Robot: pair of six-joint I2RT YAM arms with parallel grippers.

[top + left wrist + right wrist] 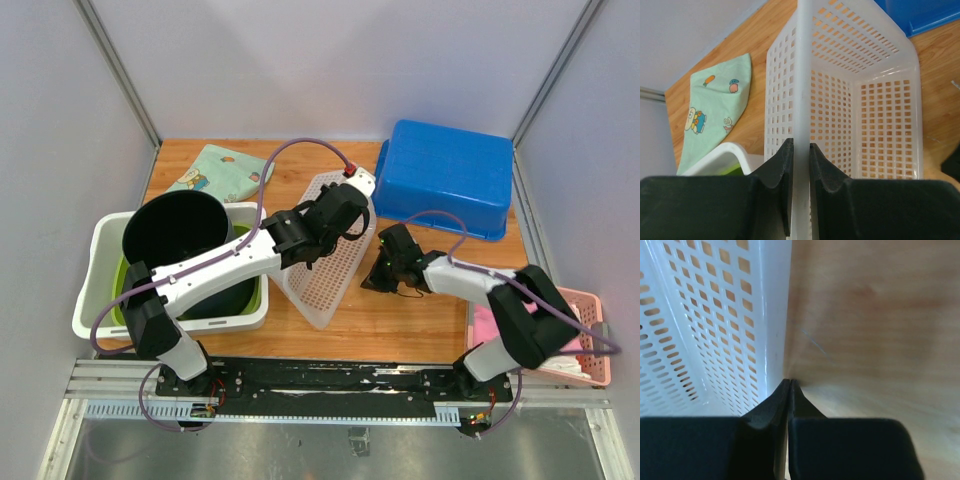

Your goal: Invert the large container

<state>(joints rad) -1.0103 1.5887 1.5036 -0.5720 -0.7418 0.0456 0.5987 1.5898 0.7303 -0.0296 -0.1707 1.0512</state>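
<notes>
A white perforated basket (330, 255) stands tilted on its edge at mid-table, its opening facing right. My left gripper (338, 212) is shut on the basket's upper rim; in the left wrist view the rim (801, 75) runs between the two fingers of the gripper (800, 150). My right gripper (378, 276) is shut and empty, low on the table just right of the basket. In the right wrist view its tips (790, 382) meet beside the basket's wall (715, 325), close to the wood.
A blue bin (445, 175) lies upside down at the back right. A white tub (95, 270) with a black bowl (175, 230) and green liner is at left. A printed green cloth (220, 172) lies at the back. A pink basket (590, 340) is at the right edge.
</notes>
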